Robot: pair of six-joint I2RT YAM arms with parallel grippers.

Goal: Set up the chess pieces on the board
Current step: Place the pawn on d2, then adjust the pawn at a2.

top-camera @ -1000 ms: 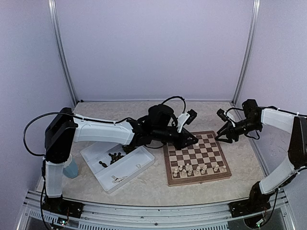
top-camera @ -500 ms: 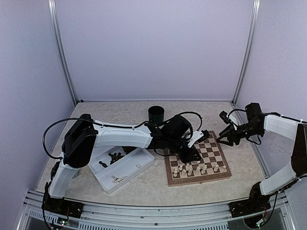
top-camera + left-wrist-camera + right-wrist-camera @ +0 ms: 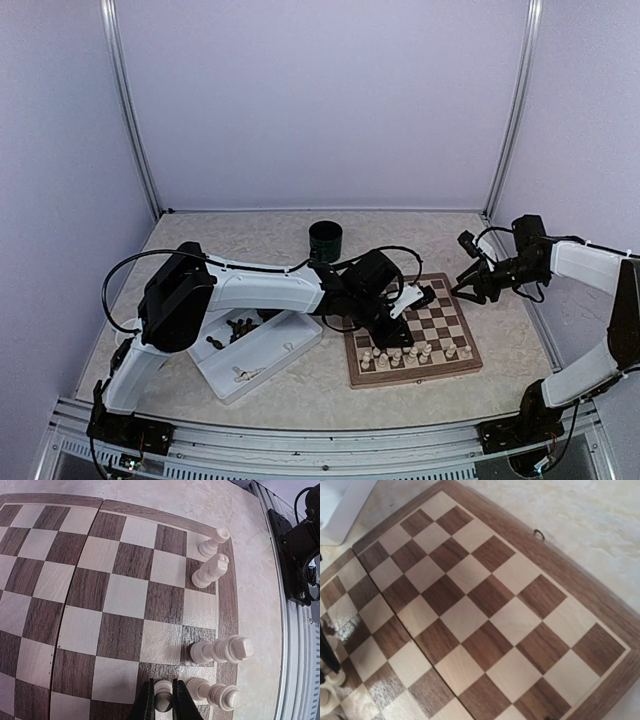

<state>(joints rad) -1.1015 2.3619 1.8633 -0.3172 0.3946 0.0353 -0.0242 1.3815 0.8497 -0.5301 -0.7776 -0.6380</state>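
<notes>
- The left gripper is squeezing a cream piece at the board's near rows.
- A second ago it was reaching over the far corner; now it is sitting nearer.
- The right gripper is hanging beside the board; it is partly open.
- Dark pieces are lying in the tray.

Top view overlooks everything; 2 wrist views — close above the board.
</notes>
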